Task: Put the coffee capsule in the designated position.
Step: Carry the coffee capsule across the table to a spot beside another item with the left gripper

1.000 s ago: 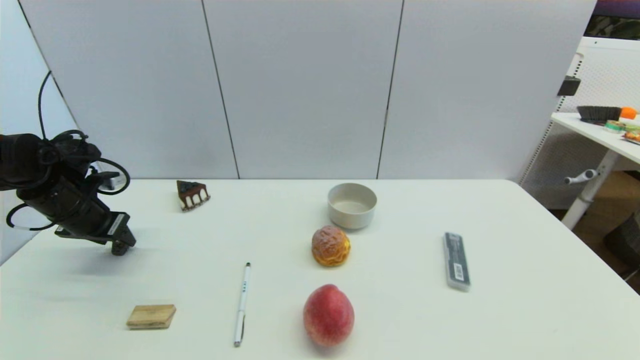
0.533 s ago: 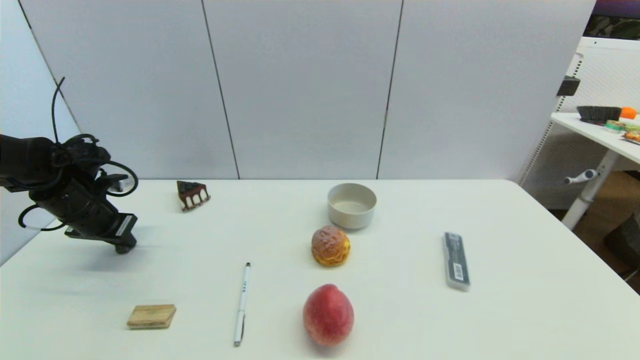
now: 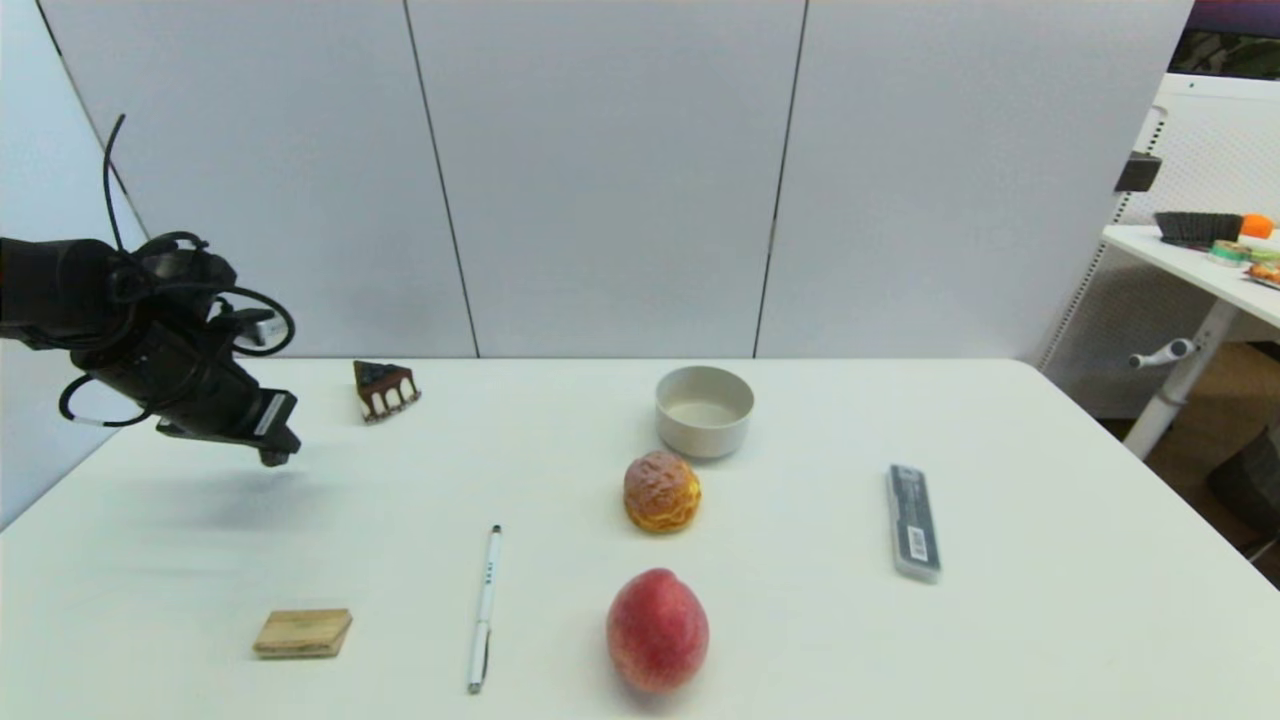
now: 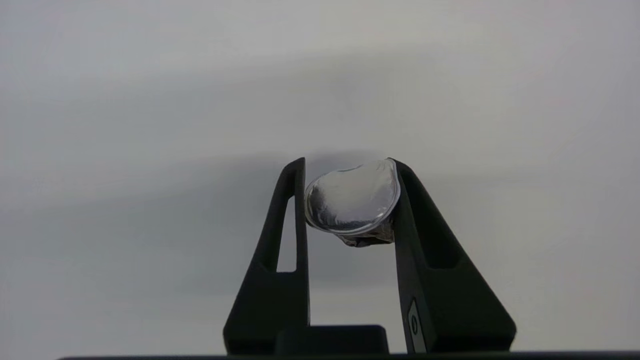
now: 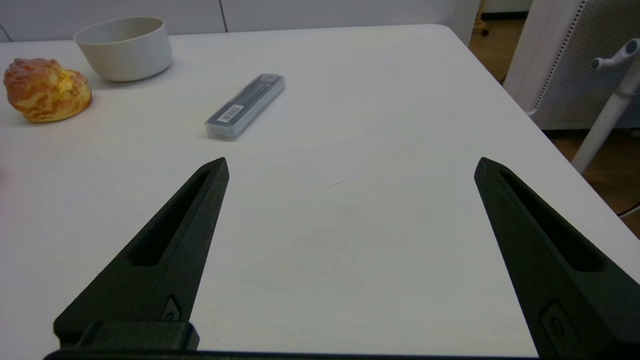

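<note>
The coffee capsule [image 4: 352,202], small, shiny and grey with a foil lid, is pinched between the two black fingers of my left gripper [image 4: 347,172], held clear above bare white table. Seen from the head, my left gripper [image 3: 274,456] hangs over the far left of the table, a little short of the cake slice [image 3: 384,388]; the capsule is not made out there. My right gripper [image 5: 350,167] stands open over the table's right part, nothing between its fingers.
A white bowl [image 3: 704,410] stands at the back centre with a cream puff [image 3: 661,491] and a peach [image 3: 657,630] in front of it. A pen [image 3: 484,607], a wooden block [image 3: 302,633] and a dark flat case [image 3: 912,521] also lie on the table.
My left gripper has risen off the table and moved right and away, toward the cake slice. Nothing else on the table has moved.
</note>
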Available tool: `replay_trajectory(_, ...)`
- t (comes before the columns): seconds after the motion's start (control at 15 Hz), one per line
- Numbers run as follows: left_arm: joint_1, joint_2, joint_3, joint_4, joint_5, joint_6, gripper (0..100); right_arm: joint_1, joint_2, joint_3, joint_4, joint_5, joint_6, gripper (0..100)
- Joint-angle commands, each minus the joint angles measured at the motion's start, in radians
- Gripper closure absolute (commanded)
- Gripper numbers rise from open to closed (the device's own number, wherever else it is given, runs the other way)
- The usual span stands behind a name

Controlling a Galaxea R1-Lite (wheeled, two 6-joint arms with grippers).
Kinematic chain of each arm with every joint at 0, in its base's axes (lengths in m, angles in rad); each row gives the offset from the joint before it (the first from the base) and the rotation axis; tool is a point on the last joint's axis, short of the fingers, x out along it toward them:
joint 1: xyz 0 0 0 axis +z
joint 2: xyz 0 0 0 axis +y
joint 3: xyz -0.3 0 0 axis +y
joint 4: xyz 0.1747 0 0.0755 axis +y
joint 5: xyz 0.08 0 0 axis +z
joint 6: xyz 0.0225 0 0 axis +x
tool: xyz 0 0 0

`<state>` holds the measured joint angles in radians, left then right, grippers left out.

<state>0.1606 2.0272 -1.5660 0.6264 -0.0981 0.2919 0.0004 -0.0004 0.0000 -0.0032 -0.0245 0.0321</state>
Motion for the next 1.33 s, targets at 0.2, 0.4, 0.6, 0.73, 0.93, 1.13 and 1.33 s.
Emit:
replay_trajectory(0.2, -0.191, 0.094, -0.293, -0.001, 0.0, -0.132, 100, 0.0, 0.0, 0.0, -0.001, 0.0, 0.0, 0)
replay_trajectory(0.4, -0.296, 0.199, -0.404, -0.136, -0.002, -0.209, 100, 0.001, 0.0, 0.0, -0.001, 0.0, 0.0, 0)
replay_trajectory(0.6, -0.394, 0.26, -0.404, -0.35, -0.002, -0.338, 100, 0.0, 0.0, 0.0, -0.001, 0.0, 0.0, 0)
replay_trajectory(0.73, -0.447, 0.288, -0.404, -0.516, -0.003, -0.408, 100, 0.0, 0.0, 0.0, -0.001, 0.0, 0.0, 0)
replay_trajectory(0.93, -0.524, 0.332, -0.404, -0.725, -0.003, -0.522, 100, 0.0, 0.0, 0.0, -0.001, 0.0, 0.0, 0)
replay_trajectory(1.13, -0.61, 0.37, -0.404, -0.837, -0.002, -0.602, 100, 0.001, 0.0, 0.0, 0.0, 0.0, 0.0, 0)
replay_trajectory(1.33, -0.662, 0.398, -0.404, -0.864, -0.002, -0.62, 100, 0.0, 0.0, 0.0, 0.0, 0.0, 0.0, 0)
